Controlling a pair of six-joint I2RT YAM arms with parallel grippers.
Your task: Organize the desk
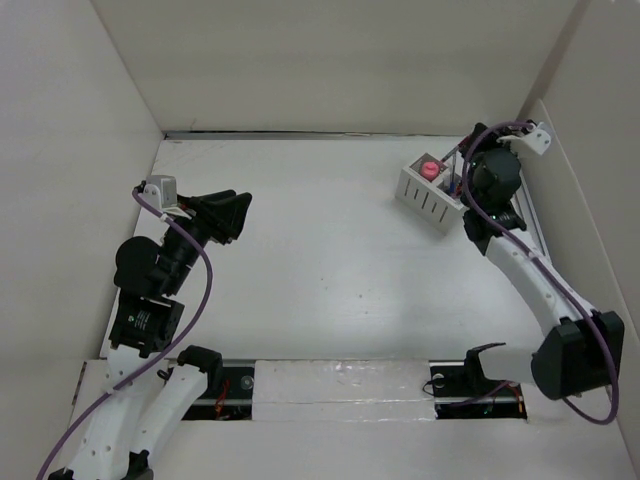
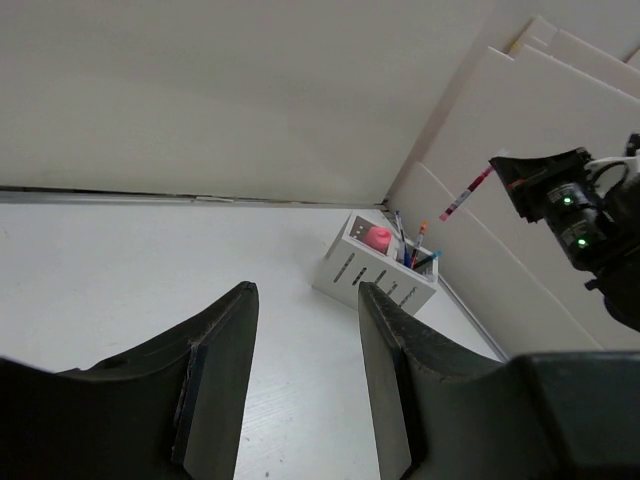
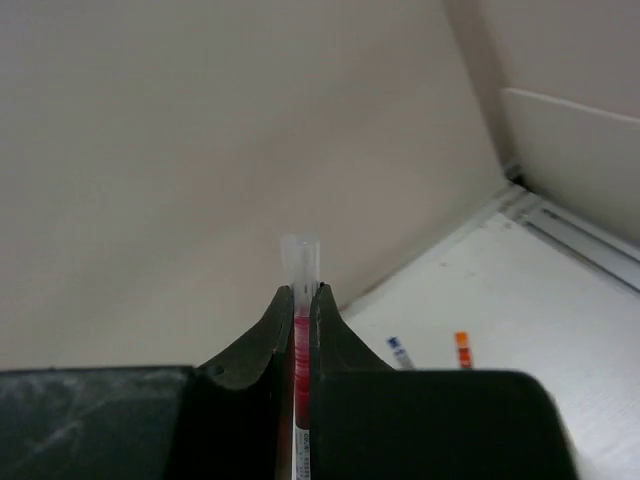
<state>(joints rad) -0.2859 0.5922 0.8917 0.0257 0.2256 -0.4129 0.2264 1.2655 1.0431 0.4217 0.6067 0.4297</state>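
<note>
At the far right corner of the desk (image 1: 330, 290), a small white organizer box (image 1: 430, 200) with slots in its side stands on the white surface, close to the right wall (image 1: 585, 150) and the metal rail (image 1: 532, 232) that runs along that edge. The desk itself is a large flat white top, closed by white walls on the left, far and right sides, with the two arm bases at its near edge. Inside the box there is a round pink object (image 1: 430, 170), and beside it several pens (image 2: 412, 250) stand upright in another compartment. The right tool (image 3: 301, 292) is closed on a red pen (image 3: 301, 252); the pen is pressed between the two fingers, and its clear cap comes out past the fingertips. In the left wrist view this pen is in the air, higher than the box and not touching it. The left tool (image 2: 305, 290) is on the left side of the desk, well apart from the box and pointing toward it. Its jaws stand apart with a gap, and nothing is between them. The middle of the desk carries only a few small dark marks.
</note>
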